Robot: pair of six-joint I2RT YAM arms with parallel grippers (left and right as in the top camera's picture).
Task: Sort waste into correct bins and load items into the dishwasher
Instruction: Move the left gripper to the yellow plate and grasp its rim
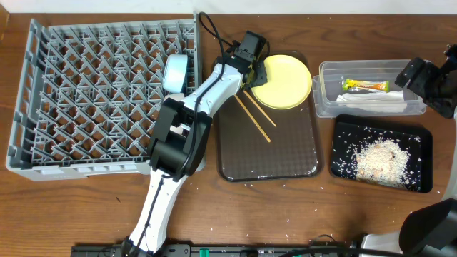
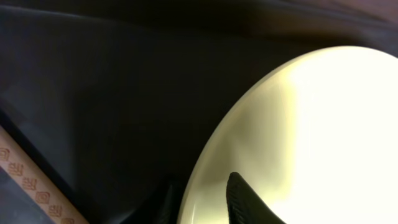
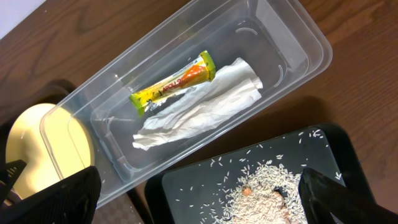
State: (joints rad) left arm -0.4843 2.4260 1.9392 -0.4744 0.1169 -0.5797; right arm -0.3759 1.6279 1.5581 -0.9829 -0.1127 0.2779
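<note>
The left pincer (image 2: 205, 200) is drawn narrow on the left rim of the yellow plate (image 1: 285, 82), one finger on its face and the other outside the edge. The plate rests at the far right corner of the brown tray (image 1: 285, 153). The right pincer (image 3: 193, 198) hangs wide open and empty over the clear tub (image 3: 311, 43) and the black tray (image 3: 180, 186).

One plate (image 1: 285, 82), two chopsticks (image 1: 255, 118), one rack (image 1: 93, 93), one clear tub (image 1: 323, 96), one sachet (image 1: 364, 86), one black tray (image 1: 426, 160)
</note>
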